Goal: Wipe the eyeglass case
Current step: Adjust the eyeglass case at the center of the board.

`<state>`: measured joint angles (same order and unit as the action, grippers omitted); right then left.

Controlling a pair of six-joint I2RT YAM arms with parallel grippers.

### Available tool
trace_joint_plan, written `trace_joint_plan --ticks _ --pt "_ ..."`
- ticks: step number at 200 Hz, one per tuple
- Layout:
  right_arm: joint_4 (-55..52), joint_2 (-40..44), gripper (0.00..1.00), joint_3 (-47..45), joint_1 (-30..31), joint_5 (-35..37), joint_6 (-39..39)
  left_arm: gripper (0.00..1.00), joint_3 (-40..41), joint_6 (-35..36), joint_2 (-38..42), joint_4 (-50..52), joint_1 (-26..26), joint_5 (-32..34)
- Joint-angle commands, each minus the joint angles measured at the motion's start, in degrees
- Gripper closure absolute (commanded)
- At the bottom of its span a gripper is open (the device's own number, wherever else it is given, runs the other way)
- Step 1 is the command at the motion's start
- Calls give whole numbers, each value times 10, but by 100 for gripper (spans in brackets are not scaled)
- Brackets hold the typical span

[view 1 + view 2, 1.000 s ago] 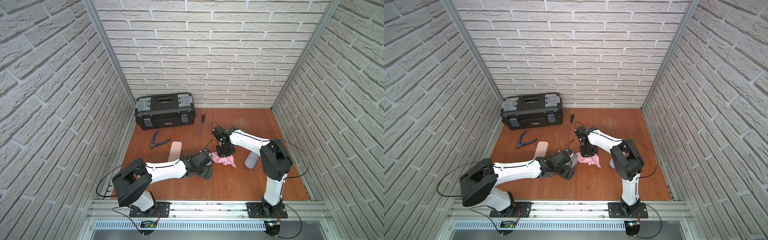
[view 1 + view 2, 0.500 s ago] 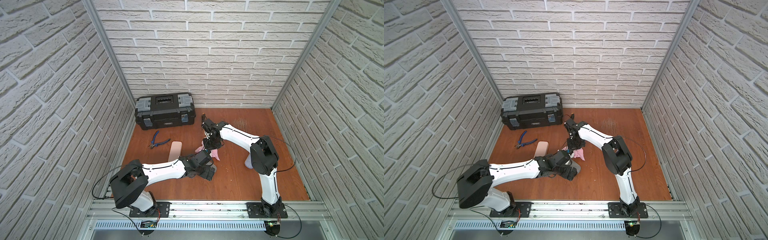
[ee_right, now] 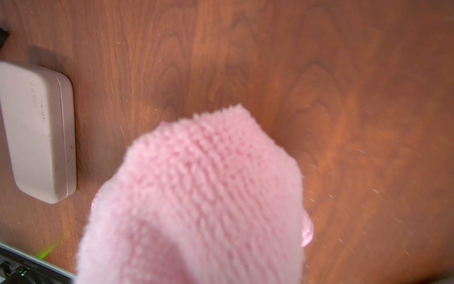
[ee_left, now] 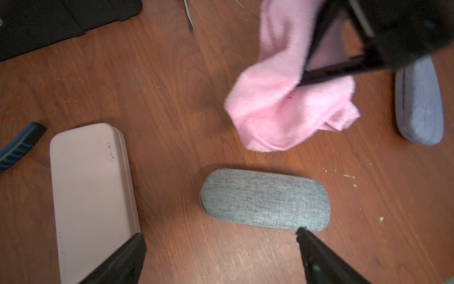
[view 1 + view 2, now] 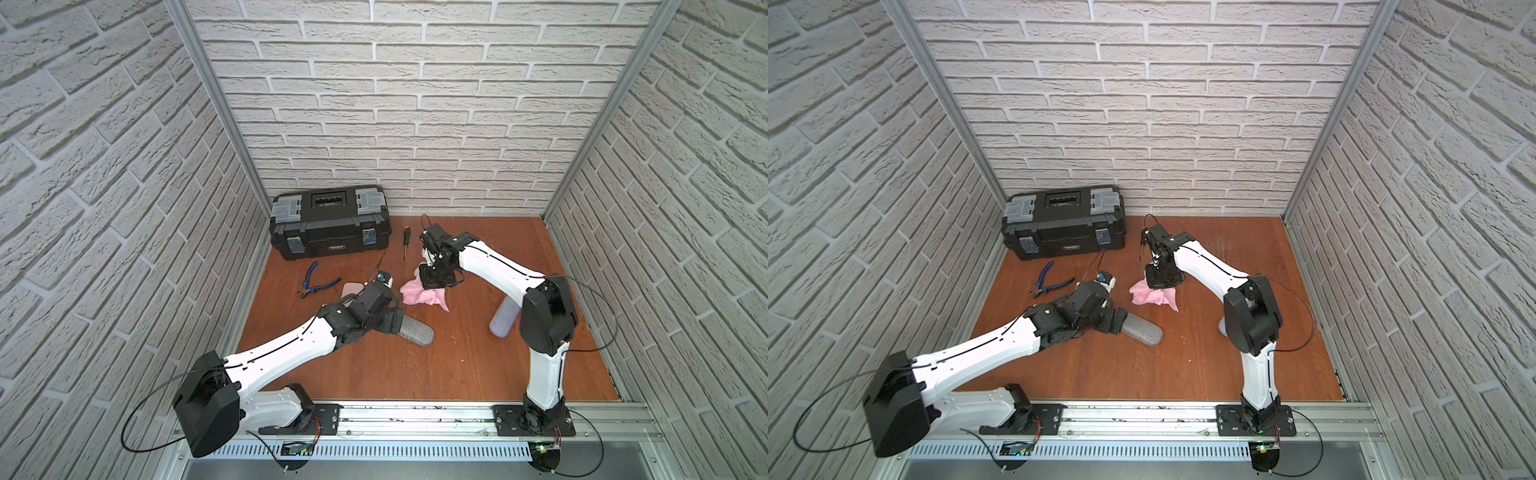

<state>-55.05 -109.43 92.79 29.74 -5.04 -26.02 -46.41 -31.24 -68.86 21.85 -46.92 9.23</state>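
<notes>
A grey fabric eyeglass case lies flat on the wooden table, seen in both top views. My left gripper is open just short of it, with nothing between the jaws and both fingertips well above the case. My right gripper is shut on a pink cloth a short way behind the case. The cloth hangs bunched from the jaws and hides them in the right wrist view. I cannot tell whether it touches the table.
A beige hard case lies beside my left gripper. A blue-grey case sits by my right arm. At the back are a black toolbox, blue pliers and a screwdriver. Brick walls enclose three sides.
My right gripper has carried the pink cloth left and toward the back. My left gripper has drawn back a little, so more of the grey case shows.
</notes>
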Motion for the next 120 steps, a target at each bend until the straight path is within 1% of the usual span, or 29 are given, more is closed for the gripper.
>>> trace_joint_plan --ticks 1,18,28,42,52,64,86,97,120 --pt "-41 83 98 -77 0 47 -3 2 13 37 0 -60 13 -78" --pt "-69 126 98 -142 1 68 -5 4 6 59 -23 -60 22 -80" --pt "-78 147 98 -179 4 58 -7 6 2 60 -41 -64 31 -88" --pt "-83 168 98 -225 12 50 -14 9 -2 47 -71 -79 45 -118" --pt "-75 183 98 -256 18 44 -24 10 -8 38 -94 -87 48 -132" --pt "-52 189 98 -285 28 20 -35 11 -13 30 -118 -88 50 -144" --pt "-2 159 98 -290 56 -14 -46 11 -10 28 -155 -82 59 -146" --pt "20 137 98 -284 56 -29 -50 11 -4 27 -164 -98 69 -157" --pt "30 88 98 -251 50 -21 -25 10 -8 18 -187 -128 78 -195"
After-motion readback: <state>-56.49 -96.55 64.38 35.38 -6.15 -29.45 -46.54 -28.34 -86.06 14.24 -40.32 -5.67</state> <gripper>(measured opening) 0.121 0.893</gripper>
